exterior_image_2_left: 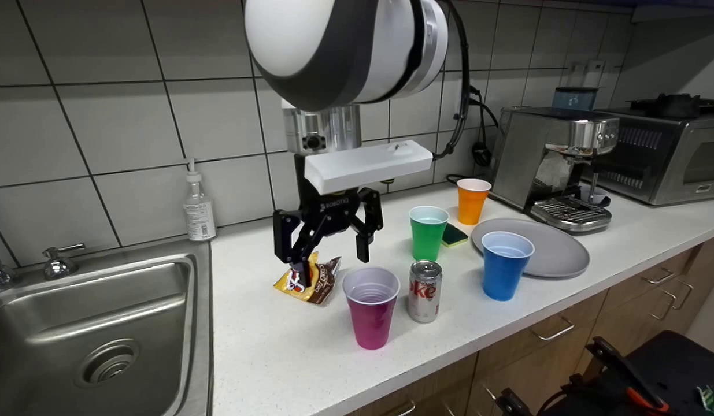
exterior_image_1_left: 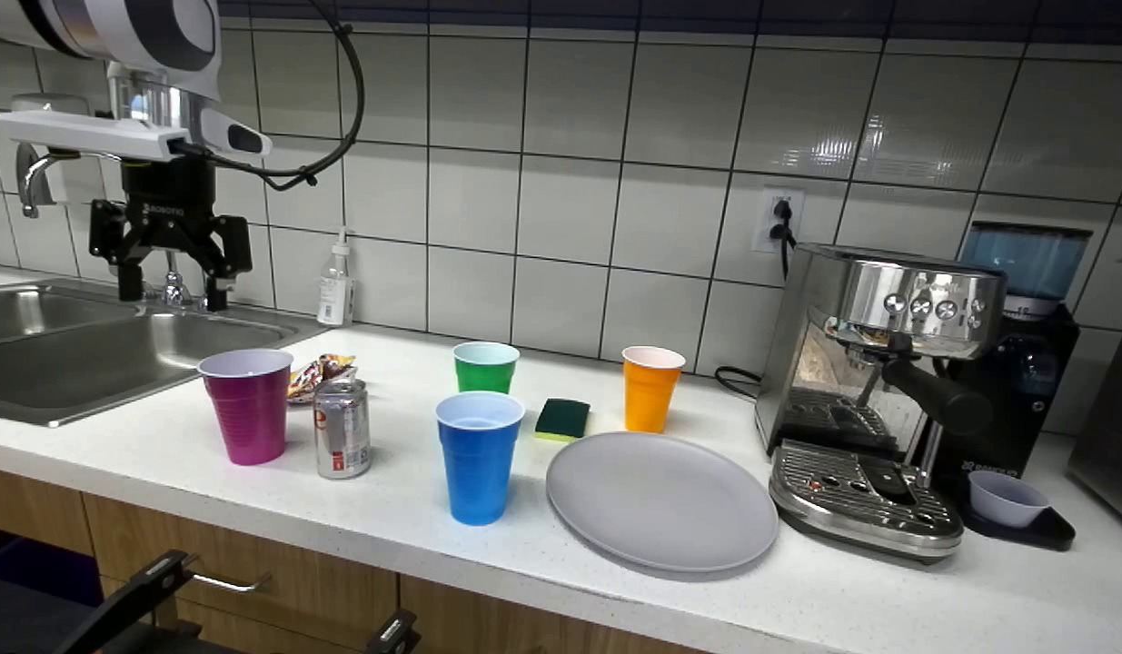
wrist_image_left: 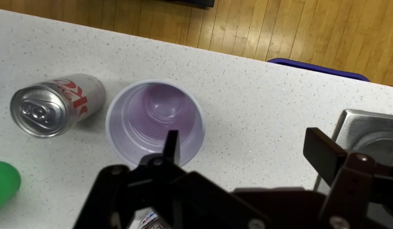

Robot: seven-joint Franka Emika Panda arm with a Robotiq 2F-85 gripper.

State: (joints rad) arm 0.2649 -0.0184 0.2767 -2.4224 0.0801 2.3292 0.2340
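1. Wrist view: the gripper (wrist_image_left: 242, 136) has its fingers spread wide, with nothing between them. The purple cup (wrist_image_left: 148, 114) stands on the counter (wrist_image_left: 263, 95), seen down into its mouth; one fingertip overlaps its rim in this view, while the opposite one lies toward the sink (wrist_image_left: 358, 118). Just beside the cup, apart from it, is the silver soda can (wrist_image_left: 58, 105).

2. In an exterior view, the gripper hangs above the counter, fingers pointing down, touching nothing. The purple cup stands upright between sink and can. Farther along are the blue cup (exterior_image_1_left: 479, 468), green cup (exterior_image_1_left: 484, 372), sponge (exterior_image_1_left: 562, 418), orange cup (exterior_image_1_left: 651, 395) and grey plate (exterior_image_1_left: 660, 509).

3. In an exterior view, the snack packet (exterior_image_2_left: 325, 283) lies behind the purple cup. The step in hand looks like an empty-handed hover near that cup. A grasp there would call for shifting sideways until the fingers straddle the cup, then descending straight, keeping clear of the neighbouring can, before closing.
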